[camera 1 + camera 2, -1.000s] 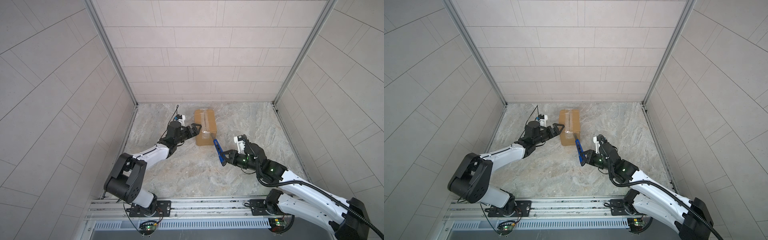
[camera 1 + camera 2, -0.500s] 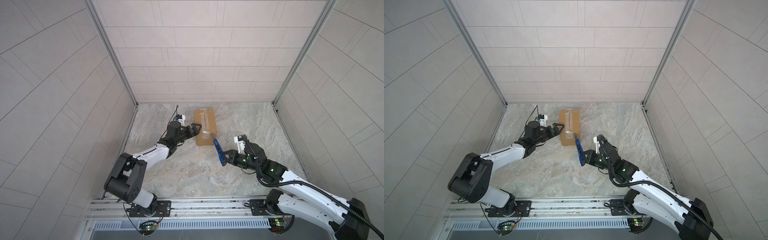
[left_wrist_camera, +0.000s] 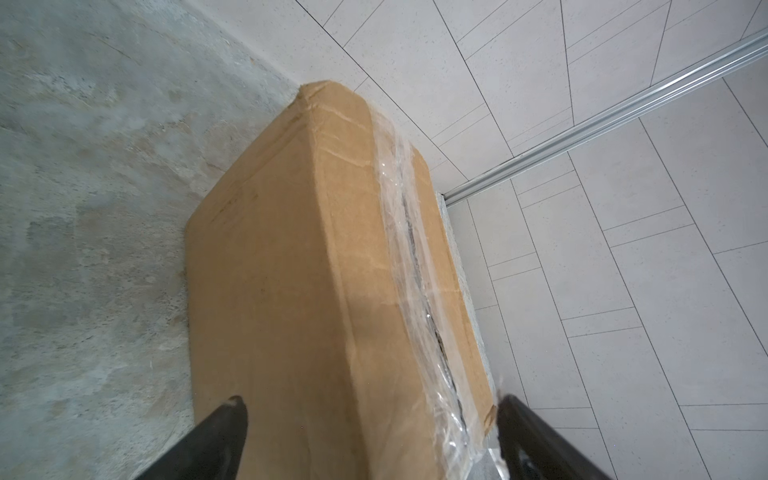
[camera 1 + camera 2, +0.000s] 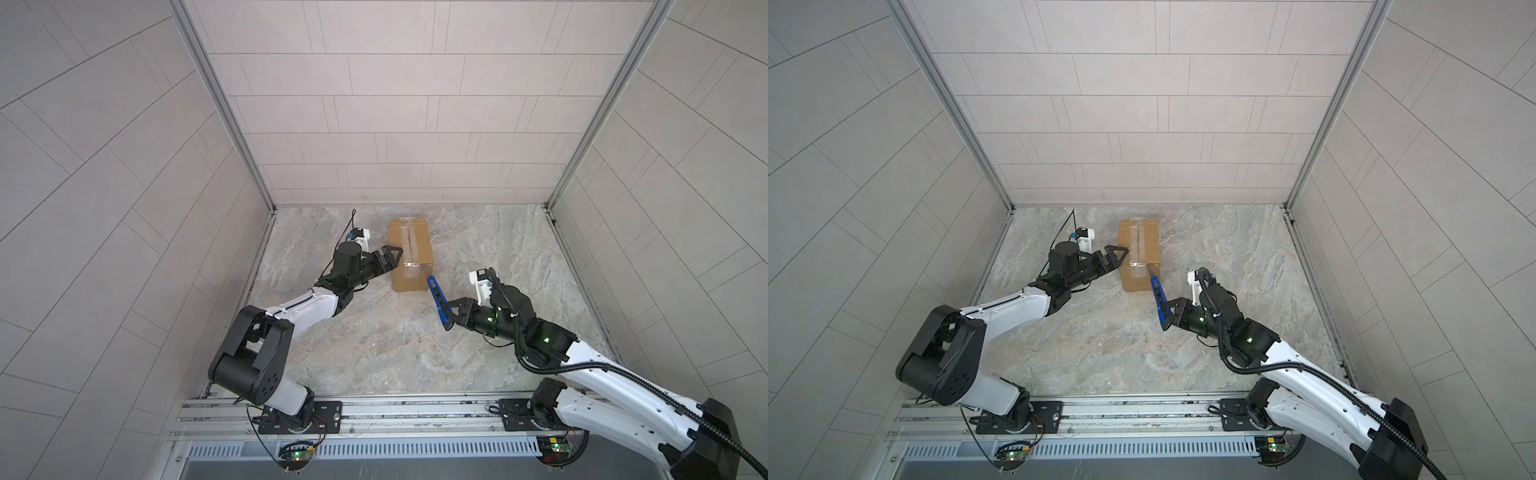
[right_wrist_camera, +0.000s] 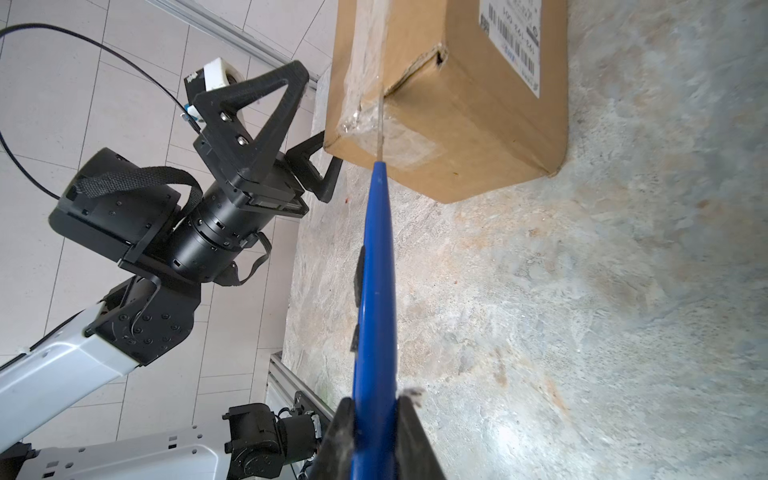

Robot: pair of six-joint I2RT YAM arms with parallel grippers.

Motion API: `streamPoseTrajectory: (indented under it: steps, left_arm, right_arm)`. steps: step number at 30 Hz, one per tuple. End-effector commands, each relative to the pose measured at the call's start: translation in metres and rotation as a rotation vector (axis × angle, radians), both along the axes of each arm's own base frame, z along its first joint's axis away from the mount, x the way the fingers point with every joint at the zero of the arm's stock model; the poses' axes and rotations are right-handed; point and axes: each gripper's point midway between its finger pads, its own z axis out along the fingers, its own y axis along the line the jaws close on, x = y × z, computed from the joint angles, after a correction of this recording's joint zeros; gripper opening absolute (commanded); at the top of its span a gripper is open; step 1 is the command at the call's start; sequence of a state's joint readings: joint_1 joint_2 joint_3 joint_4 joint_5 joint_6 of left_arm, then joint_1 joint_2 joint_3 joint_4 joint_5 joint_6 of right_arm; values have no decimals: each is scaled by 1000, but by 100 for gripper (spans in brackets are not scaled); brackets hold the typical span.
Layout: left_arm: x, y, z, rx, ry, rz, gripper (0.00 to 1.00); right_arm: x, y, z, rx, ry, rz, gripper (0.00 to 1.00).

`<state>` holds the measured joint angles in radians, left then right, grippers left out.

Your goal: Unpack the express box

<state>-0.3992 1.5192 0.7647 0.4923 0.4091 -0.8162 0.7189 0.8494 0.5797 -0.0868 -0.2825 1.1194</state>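
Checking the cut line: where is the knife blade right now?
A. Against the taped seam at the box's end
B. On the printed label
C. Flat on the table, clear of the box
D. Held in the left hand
A: in the right wrist view, the blue knife gripped by the right hand has its thin blade against the clear tape at the end of the express box.

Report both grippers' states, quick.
Left gripper: open, jaws straddling the express box's end.
Right gripper: closed, holding the blue utility knife.
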Motion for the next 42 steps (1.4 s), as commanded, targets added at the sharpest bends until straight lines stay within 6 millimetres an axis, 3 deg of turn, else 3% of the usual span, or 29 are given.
streamPoseTrajectory:
  steps: [1,24,27,30,31,33,37,42]
  left_arm:
    - [4,0,4,-17,-16,-1,96]
    - [10,2,6,-26,-15,3,96]
    - [12,3,9,-23,-17,6,96]
    - [15,4,14,-21,-26,6,96]
    - [16,4,14,-13,-23,7,96]
    - [18,3,14,-8,-22,5,96]
    - [24,-1,10,-14,-9,0,95]
    - [29,-7,6,-32,3,-7,95]
  right_arm:
    - [4,-2,15,28,-27,-23,0]
    - [3,-1,5,26,-4,-24,0]
    - [3,-4,7,23,-11,-32,0]
    - [5,-19,15,-22,-40,-64,0]
    - [9,-26,30,-19,-67,-84,0]
    - [17,-43,37,-31,-78,-134,0]
    - [44,-71,29,-95,-59,-227,0]
    - [82,-62,29,-201,-95,-170,0]
